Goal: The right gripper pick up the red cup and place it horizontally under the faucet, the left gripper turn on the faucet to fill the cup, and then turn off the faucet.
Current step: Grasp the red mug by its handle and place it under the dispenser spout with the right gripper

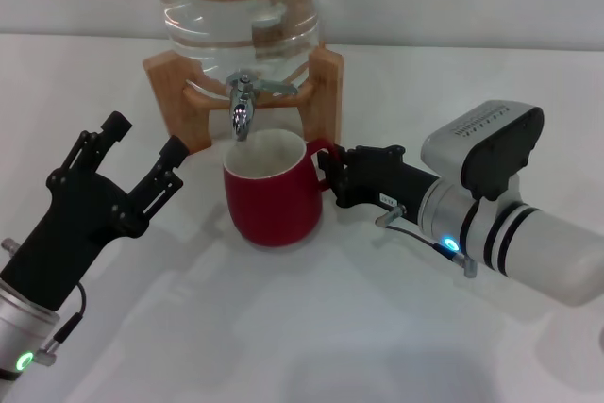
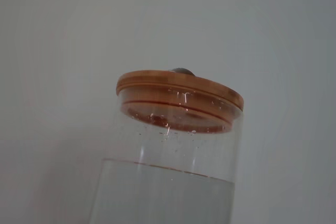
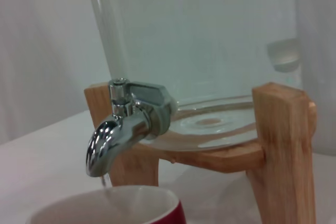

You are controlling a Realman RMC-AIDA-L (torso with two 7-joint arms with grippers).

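The red cup (image 1: 273,196) stands upright near the worktop's far edge, mouth up, directly under the faucet (image 1: 243,106), whose spout points down. The cup's handle points toward the right edge, where the right gripper (image 1: 330,175) clamps it. The left gripper (image 1: 142,146) hovers toward the left edge, jaws spread, holding nothing.

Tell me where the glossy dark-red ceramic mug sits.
In the head view, the red mug stands upright at table centre under the chrome faucet, its handle at the right gripper.
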